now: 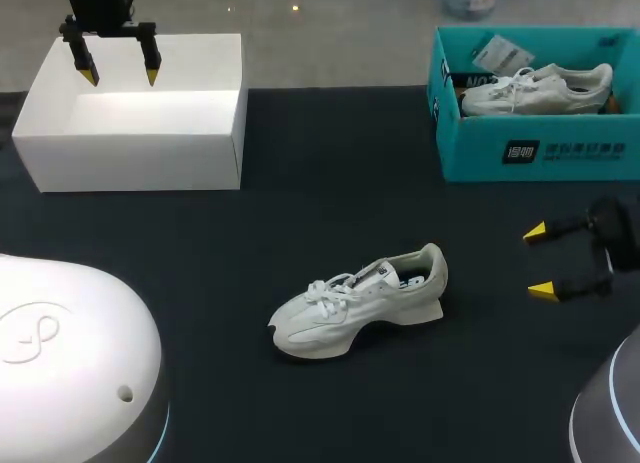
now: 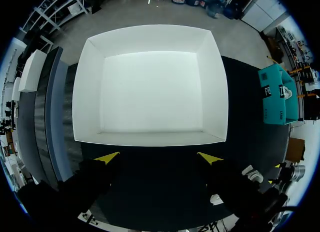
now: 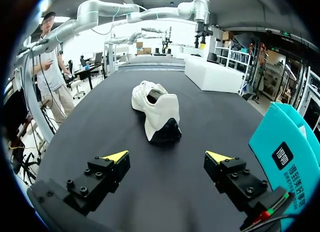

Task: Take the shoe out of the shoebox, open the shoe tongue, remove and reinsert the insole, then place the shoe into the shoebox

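A white sneaker [image 1: 360, 303] lies on its sole in the middle of the black table, toe toward the left, laces tied. The right wrist view shows the sneaker [image 3: 156, 109] heel-on, ahead of my right gripper [image 3: 167, 156], which is open and empty. That right gripper [image 1: 540, 261] hovers to the right of the shoe, fingers pointing left. The empty white shoebox [image 1: 130, 133] stands at the back left. My left gripper [image 1: 120, 76] hangs open above the white shoebox [image 2: 150, 86], fingers pointing down, nothing between them [image 2: 157, 157].
A teal shoebox [image 1: 535, 148] at the back right holds another white sneaker [image 1: 540, 88] and a paper tag. The teal box [image 3: 285, 157] is close beside my right gripper. Bare black tabletop [image 1: 330, 203] lies between the boxes and the shoe.
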`<state>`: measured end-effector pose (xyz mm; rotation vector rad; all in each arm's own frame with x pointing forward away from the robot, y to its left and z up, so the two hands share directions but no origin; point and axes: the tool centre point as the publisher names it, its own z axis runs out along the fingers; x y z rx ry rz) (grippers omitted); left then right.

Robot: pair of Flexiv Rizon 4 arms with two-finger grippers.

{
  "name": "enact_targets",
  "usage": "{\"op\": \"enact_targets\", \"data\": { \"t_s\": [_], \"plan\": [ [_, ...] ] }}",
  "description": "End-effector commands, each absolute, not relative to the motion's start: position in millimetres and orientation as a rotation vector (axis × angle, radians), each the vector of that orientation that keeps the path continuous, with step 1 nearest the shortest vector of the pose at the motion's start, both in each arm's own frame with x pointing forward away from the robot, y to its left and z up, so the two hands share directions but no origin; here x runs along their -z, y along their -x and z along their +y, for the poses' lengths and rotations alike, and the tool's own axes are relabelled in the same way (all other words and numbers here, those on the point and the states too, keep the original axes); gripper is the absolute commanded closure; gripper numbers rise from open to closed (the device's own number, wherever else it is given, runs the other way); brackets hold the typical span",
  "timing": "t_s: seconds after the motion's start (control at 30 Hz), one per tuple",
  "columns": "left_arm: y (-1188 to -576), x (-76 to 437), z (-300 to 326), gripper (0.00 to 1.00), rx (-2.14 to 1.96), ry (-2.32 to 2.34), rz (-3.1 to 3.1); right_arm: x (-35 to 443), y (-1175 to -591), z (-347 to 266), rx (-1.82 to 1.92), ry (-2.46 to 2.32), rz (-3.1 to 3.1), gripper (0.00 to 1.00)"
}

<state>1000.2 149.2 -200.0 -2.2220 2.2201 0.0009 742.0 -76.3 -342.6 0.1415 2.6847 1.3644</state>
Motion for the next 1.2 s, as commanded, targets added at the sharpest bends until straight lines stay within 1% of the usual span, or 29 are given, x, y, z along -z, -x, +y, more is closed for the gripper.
{"op": "enact_targets", "data": {
  "t_s": [0.03,1.2],
  "plan": [
    [-1000,200,149,0.0,-0.001,2.222,2.22,346,-737,-77,-1.341,-0.209,2.676,0.0],
    [-1000,200,149,0.0,-0.001,2.222,2.22,356,-740,-79,-1.336,-0.203,2.715,0.0]
  ]
}}
